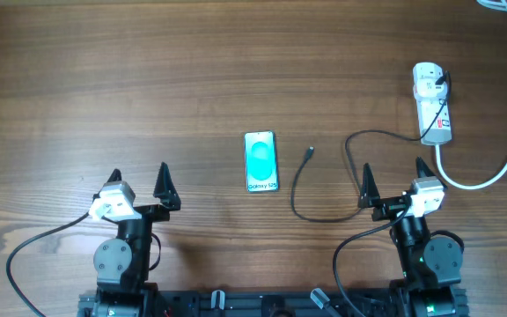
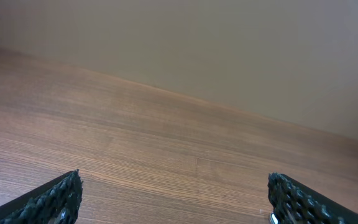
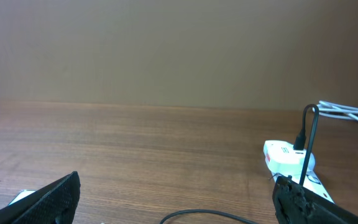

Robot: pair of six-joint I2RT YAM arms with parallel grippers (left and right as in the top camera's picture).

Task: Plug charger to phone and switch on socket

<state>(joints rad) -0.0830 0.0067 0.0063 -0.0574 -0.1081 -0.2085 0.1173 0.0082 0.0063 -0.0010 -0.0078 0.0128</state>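
Seen from overhead, near the middle of the wooden surface [image 1: 148,79]: the phone [image 1: 261,162], flat, screen up and lit cyan, long side running 12 to 6 o'clock, "Galaxy S25" text at its 6 o'clock end. Just off its 3 o'clock side, apart and not touching: the small connector tip [image 1: 310,153] of the charger [image 1: 293,198]. From that tip, thin black cable looping toward 6 o'clock, swinging across toward 3 o'clock, climbing back toward 12 o'clock close past the right jaws, then running over to the socket [image 1: 431,106]. Black plug [image 1: 443,84] seated in the socket near its 12 o'clock end. Socket well apart from the phone, at about 2 o'clock from it, lying lengthwise 12 to 6, red mark [image 1: 438,124] near the 6 o'clock end; thick white cord [image 1: 500,176] leaving that end, curling toward 3 o'clock and up to the far corner.

At 7 o'clock of the phone, the left arm [image 1: 117,238]; left jaws spread wide, holding nothing, only bare wood between the two dark fingers [image 2: 51,200] in the left wrist view. At 4 o'clock of the phone, the right arm [image 1: 425,246]; right jaws likewise wide and empty. In the right wrist view, socket ahead at about 2 o'clock, cable arching up out of the plug.
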